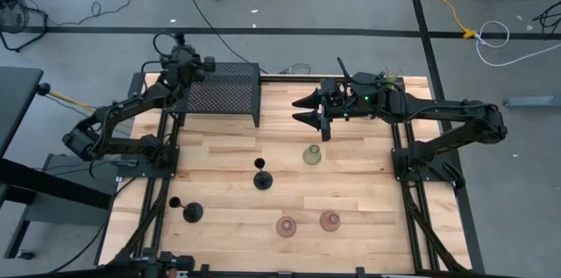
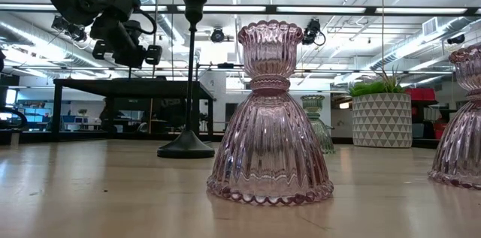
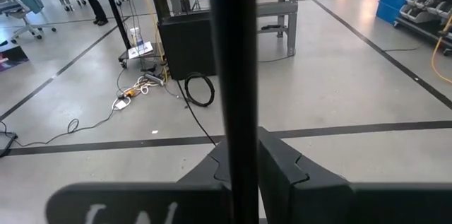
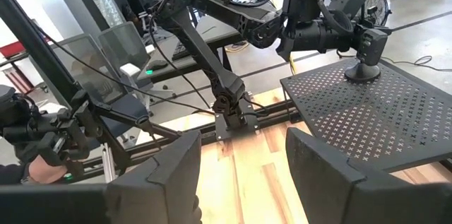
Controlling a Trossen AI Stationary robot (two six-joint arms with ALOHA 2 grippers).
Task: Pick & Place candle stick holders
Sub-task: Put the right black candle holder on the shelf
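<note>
Black holder (image 4: 364,68) standing with base on mesh box (image 4: 385,114), at far left corner of worktop (image 1: 368,190). Left tool (image 4: 361,49) closed around its thin stem. Right tool (image 1: 312,111) open and empty, over far edge beside box, near green glass holder (image 1: 312,155).

Risk: tall, narrow piece likely to topple off the perforated top if dragged sideways during release or retreat.

Left wrist view gives only stem flanked by fingers (image 3: 282,171). Right wrist view alone confirms base seated. High view hides holder beneath left arm.
</note>
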